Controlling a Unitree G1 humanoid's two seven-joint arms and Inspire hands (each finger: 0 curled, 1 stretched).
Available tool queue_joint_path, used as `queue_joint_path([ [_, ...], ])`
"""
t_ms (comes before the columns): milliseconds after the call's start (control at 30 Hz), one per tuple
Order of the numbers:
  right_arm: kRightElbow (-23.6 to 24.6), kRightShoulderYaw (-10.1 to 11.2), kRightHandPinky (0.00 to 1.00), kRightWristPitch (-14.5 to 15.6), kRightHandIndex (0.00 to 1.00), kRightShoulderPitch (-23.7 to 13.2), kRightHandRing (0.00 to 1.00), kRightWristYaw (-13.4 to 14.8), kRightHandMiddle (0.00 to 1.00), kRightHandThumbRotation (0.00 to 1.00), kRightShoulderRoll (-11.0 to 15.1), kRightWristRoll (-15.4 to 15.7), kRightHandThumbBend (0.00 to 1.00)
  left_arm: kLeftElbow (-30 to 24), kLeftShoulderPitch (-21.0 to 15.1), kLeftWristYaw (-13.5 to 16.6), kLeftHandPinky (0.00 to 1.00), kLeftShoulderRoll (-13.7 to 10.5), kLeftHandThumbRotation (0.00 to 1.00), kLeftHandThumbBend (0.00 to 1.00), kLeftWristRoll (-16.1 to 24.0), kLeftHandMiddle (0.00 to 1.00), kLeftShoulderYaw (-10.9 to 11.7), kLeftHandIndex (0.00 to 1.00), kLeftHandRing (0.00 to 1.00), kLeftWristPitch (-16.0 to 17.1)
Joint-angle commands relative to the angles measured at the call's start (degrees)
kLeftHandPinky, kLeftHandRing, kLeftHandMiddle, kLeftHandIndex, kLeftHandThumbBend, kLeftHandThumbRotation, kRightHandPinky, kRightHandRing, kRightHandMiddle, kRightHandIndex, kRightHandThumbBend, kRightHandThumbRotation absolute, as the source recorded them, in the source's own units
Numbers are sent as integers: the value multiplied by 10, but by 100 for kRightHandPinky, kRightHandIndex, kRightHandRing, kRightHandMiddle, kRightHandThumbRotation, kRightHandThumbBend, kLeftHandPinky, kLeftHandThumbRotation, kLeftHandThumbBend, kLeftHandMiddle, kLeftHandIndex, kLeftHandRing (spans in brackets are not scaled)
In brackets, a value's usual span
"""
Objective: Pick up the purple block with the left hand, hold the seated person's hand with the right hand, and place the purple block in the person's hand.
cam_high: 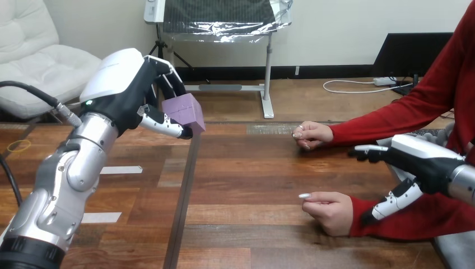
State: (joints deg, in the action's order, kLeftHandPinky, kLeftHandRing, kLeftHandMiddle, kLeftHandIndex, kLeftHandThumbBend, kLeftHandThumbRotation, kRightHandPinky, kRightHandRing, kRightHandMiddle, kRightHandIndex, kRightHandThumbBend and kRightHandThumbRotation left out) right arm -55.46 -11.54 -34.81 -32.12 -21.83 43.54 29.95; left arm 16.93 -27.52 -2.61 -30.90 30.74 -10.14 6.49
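Block (185, 111): raised off the table (241, 185), well left of the person's near hand (329, 212).
Left hand (126, 84): fingers and thumb clamped round the block.
Right hand (417, 159): fingers straight, empty, right of that hand, apart.
Handling: I judge it light, rigid; grip flat faces.
Room: bare wood leftward of that hand; table's far edge beyond.

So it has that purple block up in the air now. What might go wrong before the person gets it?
1. The left hand grips the purple block high above the table; a slip would drop it.
2. The person's farther hand and nearer hand both lie curled on the table, so no open palm awaits the block.
3. The right hand, open, hangs by the red sleeve and may bump that arm.
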Motion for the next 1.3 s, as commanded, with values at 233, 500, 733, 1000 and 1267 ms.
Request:
queue_joint_path([
  [233, -20, -20, 93, 10, 90, -64, 89, 5, 89, 39, 14, 14, 100, -35, -17, -2, 21, -12, 0, 72, -12, 36, 25, 43, 26, 2],
  [500, -28, -32, 91, 6, 88, -63, 86, 20, 87, 40, 13, 27, 100, -32, -20, 0, 26, -12, 0, 72, -19, 38, 27, 43, 31, 4],
  [733, -40, -37, 87, 11, 86, -67, 83, 13, 84, 39, 9, 28, 100, -29, -22, -1, 29, -12, 0, 72, -23, 41, 29, 43, 33, 5],
  [1000, -48, -52, 73, 29, 81, -71, 77, 22, 79, 30, 5, 40, 100, -27, -25, -6, 30, -11, 0, 72, -27, 41, 33, 43, 34, -1],
  [1267, -53, -65, 64, 60, 77, -75, 74, 17, 76, 25, -3, 50, 100, -32, -26, -12, 29, -7, 0, 72, -30, 40, 38, 43, 32, -11],
])
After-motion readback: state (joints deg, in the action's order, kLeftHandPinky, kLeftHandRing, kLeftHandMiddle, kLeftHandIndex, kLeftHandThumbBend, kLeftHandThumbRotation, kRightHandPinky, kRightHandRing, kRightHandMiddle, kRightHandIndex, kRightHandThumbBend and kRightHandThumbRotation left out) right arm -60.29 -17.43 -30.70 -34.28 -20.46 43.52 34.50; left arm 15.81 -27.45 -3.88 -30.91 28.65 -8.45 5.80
